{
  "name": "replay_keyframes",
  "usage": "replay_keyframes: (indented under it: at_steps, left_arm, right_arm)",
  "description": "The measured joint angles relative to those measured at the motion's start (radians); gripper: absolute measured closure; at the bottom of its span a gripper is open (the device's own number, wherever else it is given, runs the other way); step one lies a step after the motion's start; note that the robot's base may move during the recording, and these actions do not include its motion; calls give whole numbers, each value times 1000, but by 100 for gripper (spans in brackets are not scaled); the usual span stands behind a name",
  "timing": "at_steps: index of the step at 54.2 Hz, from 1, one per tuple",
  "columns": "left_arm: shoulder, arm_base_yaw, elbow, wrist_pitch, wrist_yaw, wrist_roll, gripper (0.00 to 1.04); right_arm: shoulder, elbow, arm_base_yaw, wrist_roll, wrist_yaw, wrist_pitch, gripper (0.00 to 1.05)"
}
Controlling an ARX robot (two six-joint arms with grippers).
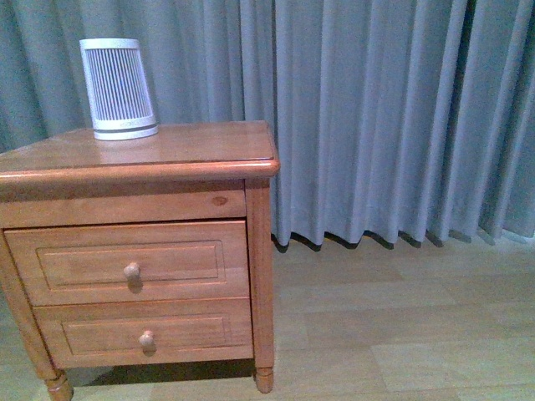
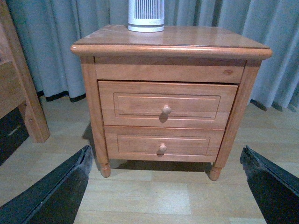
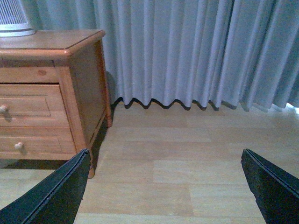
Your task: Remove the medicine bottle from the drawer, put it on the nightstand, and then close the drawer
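Upper drawer [image 2: 167, 103] pushed in, inside hidden, nightstand [image 1: 142, 154] partly cut off, left gripper [image 2: 166, 149] and right gripper [image 3: 166, 151] both spread wide, well apart from drawer.

The nightstand [image 1: 192, 150] stands at the left of the front view, on the floor [image 1: 401, 326]; an appliance [image 1: 118, 88] sits on its top, toward the back left; the drawer [image 1: 184, 263] lies directly above a lower drawer [image 1: 92, 334]; a curtain [image 1: 376, 117] hangs behind.
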Motion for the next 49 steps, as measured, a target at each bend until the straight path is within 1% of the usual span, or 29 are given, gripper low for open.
replay_keyframes:
  at_steps: [11, 13, 14, 16, 19, 23, 24, 28, 31, 33, 40, 46, 49]
  left_arm:
    - [11, -3, 5, -17, -10, -6, 7]
    - [71, -9, 46, -107, -34, -39, 7]
    - [123, -11, 69, -128, -38, -48, 7]
    - [210, -10, 103, -118, -32, -58, 7]
    - [388, -8, 182, -20, -3, -61, 7]
    - [614, 2, 314, 163, 25, -52, 7]
    - [641, 3, 332, 185, 26, -50, 7]
    - [858, 4, 463, 353, 29, -28, 7]
    - [991, 0, 534, 436, 30, -22, 7]
    - [1097, -10, 586, 480, 16, -11, 7]
    - [1442, -58, 700, 628, 13, 18, 7]
    - [1719, -91, 775, 718, -14, 34, 7]
    - [1809, -98, 799, 744, -27, 39, 7]
  right_arm:
    - [0, 0, 0, 0, 0, 0, 7]
    - [0, 0, 0, 0, 0, 0, 7]
    - [0, 0, 0, 0, 0, 0, 7]
    - [0, 0, 0, 0, 0, 0, 7]
    - [0, 0, 0, 0, 0, 0, 7]
    - [0, 0, 0, 0, -1, 0, 7]
    - [0, 0, 0, 0, 0, 0, 7]
    - [0, 0, 0, 0, 0, 0, 7]
    - [0, 0, 0, 0, 0, 0, 7]
    - [0, 0, 0, 0, 0, 0, 7]
    - [0, 0, 0, 0, 0, 0, 7]
    - [0, 0, 0, 0, 0, 0, 7]
    - [0, 0, 0, 0, 0, 0, 7]
